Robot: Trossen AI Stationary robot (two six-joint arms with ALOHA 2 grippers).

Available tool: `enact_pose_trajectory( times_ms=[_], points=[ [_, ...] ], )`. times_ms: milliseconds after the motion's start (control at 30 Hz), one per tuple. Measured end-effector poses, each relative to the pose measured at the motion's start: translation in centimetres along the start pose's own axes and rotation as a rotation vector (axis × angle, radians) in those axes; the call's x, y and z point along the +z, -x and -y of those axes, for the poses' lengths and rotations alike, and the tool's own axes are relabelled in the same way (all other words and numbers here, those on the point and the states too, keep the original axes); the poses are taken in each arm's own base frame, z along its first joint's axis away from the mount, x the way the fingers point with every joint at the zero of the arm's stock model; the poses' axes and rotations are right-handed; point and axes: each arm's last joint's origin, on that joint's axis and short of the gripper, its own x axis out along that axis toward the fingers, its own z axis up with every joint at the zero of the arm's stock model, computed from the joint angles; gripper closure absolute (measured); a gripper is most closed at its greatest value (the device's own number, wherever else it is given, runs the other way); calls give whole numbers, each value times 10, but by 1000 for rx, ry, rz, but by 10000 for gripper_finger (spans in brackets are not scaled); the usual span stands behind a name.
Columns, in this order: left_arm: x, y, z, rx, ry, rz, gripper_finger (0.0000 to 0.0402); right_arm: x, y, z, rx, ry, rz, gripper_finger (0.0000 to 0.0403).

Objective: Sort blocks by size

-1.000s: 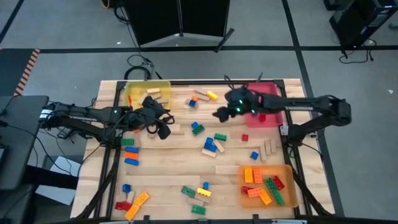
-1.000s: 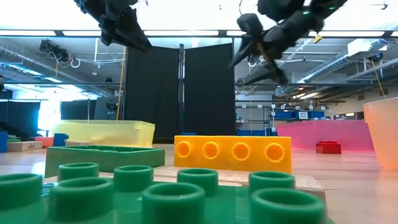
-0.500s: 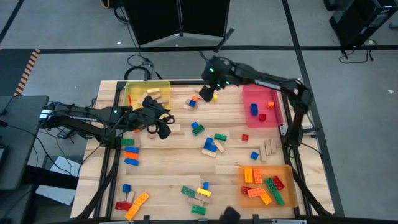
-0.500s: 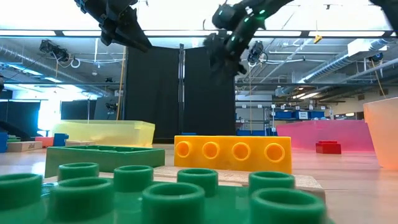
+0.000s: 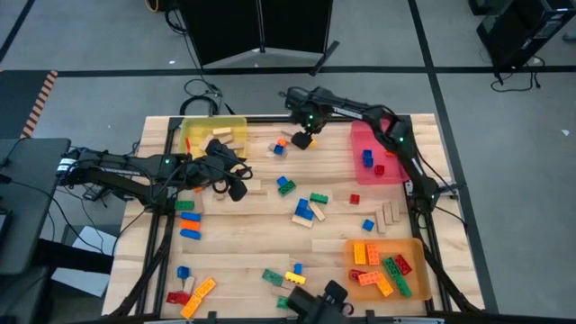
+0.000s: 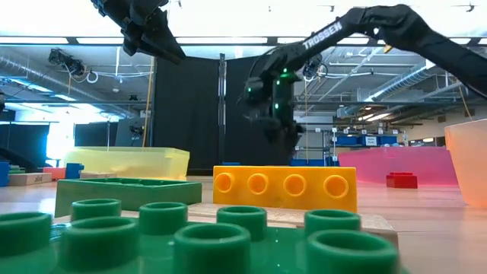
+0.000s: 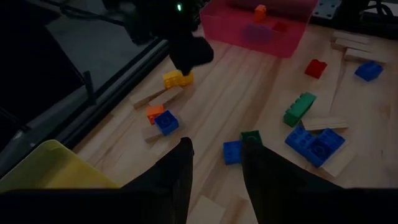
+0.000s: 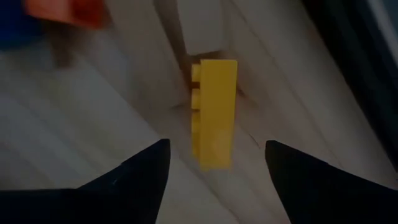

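Note:
A small yellow studded brick (image 8: 214, 118) lies on the wood near the table's far edge, next to a tan wooden block (image 8: 200, 28). My right gripper (image 8: 216, 146) hangs over it, pointing down and open, one finger on either side without touching. The left wrist view shows the same brick (image 7: 177, 79) under that gripper (image 7: 189, 53). My left gripper (image 7: 214, 152) waits in the air at the table's left, open, nothing between its fingers. Several more blocks, such as the blue one (image 5: 303, 211), lie scattered on the table.
A yellow tray (image 5: 236, 121) stands at the far left, a red tray (image 5: 355, 148) at the far right and an orange tray (image 5: 416, 247) with several bricks at the near right. An orange brick (image 5: 281, 141) and a blue brick (image 5: 279, 150) lie just left of the right gripper.
My right gripper has swung from beside the red tray toward the table's far edge and left, tipped until it points straight down, and sunk over the yellow brick. My left arm has kept still.

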Motion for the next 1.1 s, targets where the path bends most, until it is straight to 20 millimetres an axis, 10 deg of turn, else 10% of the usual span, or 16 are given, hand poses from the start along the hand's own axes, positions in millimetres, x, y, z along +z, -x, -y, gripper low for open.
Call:
enact_pose_trajectory(
  times_ms=[367, 767, 1100],
  points=[
    [0, 0, -1, 28, 0, 9, 261, 5, -33, -2, -24, 8, -44, 160],
    [0, 0, -1, 28, -5, 9, 261, 4, -33, -5, -25, 10, -43, 297],
    [0, 0, -1, 21, -8, 5, 261, -18, 34, -13, -24, -94, -40, 297]
  ],
)
